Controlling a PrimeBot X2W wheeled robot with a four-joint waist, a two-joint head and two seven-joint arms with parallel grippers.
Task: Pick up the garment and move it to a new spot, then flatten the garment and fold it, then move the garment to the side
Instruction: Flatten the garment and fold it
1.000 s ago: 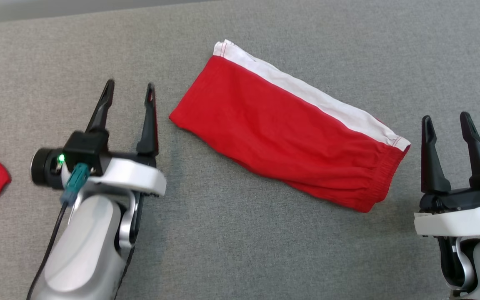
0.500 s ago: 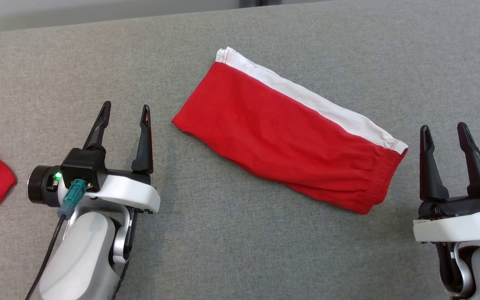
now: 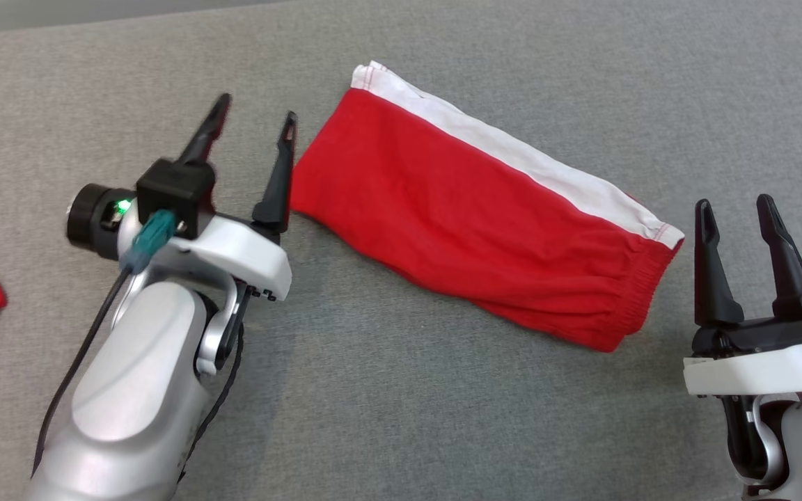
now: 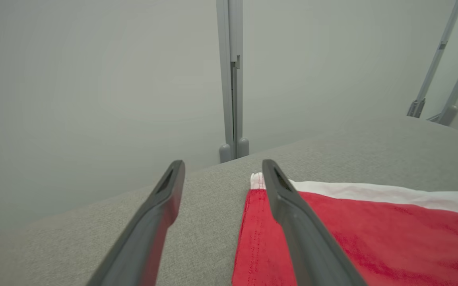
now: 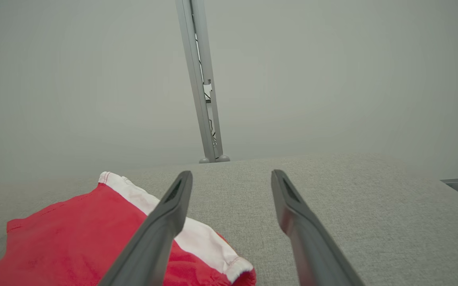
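At garment [image 3: 470,223] edge: left claw [image 3: 256,110], spread | right claw [image 3: 733,203]: near other end, spread

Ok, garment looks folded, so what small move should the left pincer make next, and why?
Probably lower the left pincer and close on the left edge of the red garment, to slide it aside. The garment lies folded flat, the pincer is open and empty, and that edge lies just to the right of its jaws.
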